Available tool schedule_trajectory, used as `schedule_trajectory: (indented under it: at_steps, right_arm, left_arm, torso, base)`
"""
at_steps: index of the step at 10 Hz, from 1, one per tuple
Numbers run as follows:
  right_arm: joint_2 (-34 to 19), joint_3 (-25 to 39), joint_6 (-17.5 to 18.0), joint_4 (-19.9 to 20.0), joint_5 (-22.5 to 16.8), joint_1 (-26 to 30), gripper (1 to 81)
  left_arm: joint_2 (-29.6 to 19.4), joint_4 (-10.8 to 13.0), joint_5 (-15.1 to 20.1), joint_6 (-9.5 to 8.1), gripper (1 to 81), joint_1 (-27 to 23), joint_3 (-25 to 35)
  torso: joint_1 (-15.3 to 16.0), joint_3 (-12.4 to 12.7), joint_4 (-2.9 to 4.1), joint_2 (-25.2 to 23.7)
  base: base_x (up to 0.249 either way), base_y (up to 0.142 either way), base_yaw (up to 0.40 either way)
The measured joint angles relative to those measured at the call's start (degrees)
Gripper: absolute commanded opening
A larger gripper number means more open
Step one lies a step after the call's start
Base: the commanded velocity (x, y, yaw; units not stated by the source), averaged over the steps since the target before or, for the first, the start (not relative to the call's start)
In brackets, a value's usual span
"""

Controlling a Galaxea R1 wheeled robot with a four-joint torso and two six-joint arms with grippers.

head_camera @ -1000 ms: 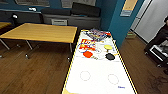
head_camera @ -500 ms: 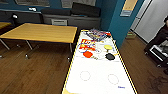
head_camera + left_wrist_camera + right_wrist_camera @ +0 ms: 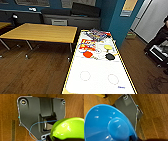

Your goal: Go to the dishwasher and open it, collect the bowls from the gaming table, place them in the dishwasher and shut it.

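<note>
- A lime green bowl [image 3: 67,129] is seen close against the left wrist camera, over the wooden floor [image 3: 8,125]; its glossy, rounded outside is turned to the lens, and it is judged to be carried by the left gripper, though whether the fingers are clenched on it cannot be told.
- A blue bowl [image 3: 107,125] is seen just as close at the right wrist, its hollow inside and round bottom facing the camera; it looks smooth and shiny, like hard plastic. It is judged to be carried likewise, but the right gripper's state cannot be told.
- Both bowls are judged to be held low and close to the arms so that they can be carried to the dishwasher while the base drives.
- The gaming table [image 3: 100,75] stretches away from the near edge of the head view: a glossy white top with faint circles near, yellow side rails, and red-orange graphics farther along.
- Left on it, past the middle, are an orange-red bowl [image 3: 87,54], a black bowl [image 3: 110,56] to its right and a pale yellow bowl [image 3: 108,47] a little farther; these are taken as yet to be collected.
- To the far left stands a plain yellow-topped counter [image 3: 42,32] on thin metal legs.
- Beyond it, a dark sofa [image 3: 70,15] is set against a blue wall [image 3: 111,17].
- At the far right, a person [image 3: 160,37] is partly seen.
</note>
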Motion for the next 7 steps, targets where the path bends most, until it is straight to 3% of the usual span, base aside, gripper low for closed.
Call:
schedule_trajectory:
  at_steps: [4, 7]
  right_arm:
    - [2.77, -2.76, -0.04, -0.78, -1.18, -0.44, 1.0]
    - [3.56, -3.6, -0.04, -0.78, -1.21, -0.45, 1.0]
  left_arm:
    - [8.55, 0.71, -2.97, 0.91, 1.0, 4.32, -10.01]
    - [11.91, 1.32, -3.22, 1.06, 1.0, 6.0, -14.97]
  torso:
    - [-0.02, 0.02, 0.0, 0.0]
    - [-0.04, 0.05, 0.0, -0.02]
  base:
    - [0.0, 0.0, 0.0]
    - [0.0, 0.0, 0.0]
